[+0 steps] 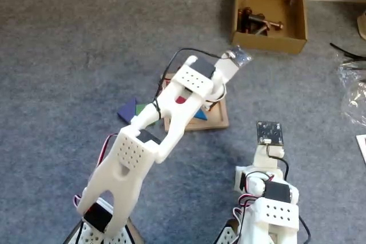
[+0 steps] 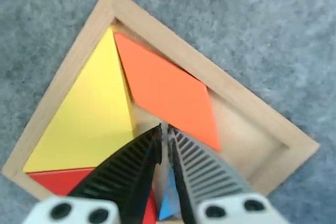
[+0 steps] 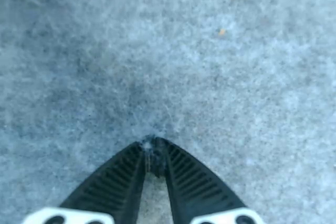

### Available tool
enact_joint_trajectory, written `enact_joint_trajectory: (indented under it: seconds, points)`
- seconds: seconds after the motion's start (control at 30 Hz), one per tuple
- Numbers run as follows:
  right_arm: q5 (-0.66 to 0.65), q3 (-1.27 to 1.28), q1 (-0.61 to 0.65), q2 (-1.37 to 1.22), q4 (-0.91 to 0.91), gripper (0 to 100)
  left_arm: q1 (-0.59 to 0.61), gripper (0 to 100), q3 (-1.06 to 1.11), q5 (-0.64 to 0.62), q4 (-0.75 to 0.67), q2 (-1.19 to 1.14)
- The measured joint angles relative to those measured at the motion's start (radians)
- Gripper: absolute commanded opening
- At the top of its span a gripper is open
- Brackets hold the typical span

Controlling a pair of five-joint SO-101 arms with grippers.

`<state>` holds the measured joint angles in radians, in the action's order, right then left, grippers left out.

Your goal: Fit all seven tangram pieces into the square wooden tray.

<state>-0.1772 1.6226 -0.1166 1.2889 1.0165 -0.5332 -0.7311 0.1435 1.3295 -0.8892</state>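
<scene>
The square wooden tray [image 2: 247, 106] holds a big yellow triangle [image 2: 94, 119], an orange parallelogram [image 2: 168, 95], a red piece [image 2: 60, 181] and a light blue piece [image 2: 169, 203]. My left gripper [image 2: 165, 130] hangs shut and empty just above the tray, its tips at the orange parallelogram's edge beside the yellow triangle. In the high view the left arm covers most of the tray [image 1: 216, 122]. A dark blue piece [image 1: 126, 113] and a green piece [image 1: 142, 108] lie on the carpet just left of the tray. My right gripper [image 3: 153, 143] is shut over bare grey carpet.
A cardboard box [image 1: 294, 41] with wood and metal parts stands at the back right. A clear plastic bag [image 1: 353, 92] and cables lie at the right edge. The right arm [image 1: 267, 198] is folded at the front right, apart from the tray.
</scene>
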Motion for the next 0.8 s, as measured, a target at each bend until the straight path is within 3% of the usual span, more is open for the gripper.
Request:
enact_joint_trajectory:
  seconds: [0.3,0.5,0.8]
  points:
    - [0.000,0.000,0.000,0.000,0.000,0.5,-0.003,5,0.000,0.000,0.002,0.000]
    - [0.000,0.000,0.000,0.000,0.000,0.5,-0.003,5,0.000,0.106,0.002,0.000]
    - [0.000,0.000,0.000,0.000,0.000,0.5,-0.003,5,0.000,0.123,-0.028,0.000]
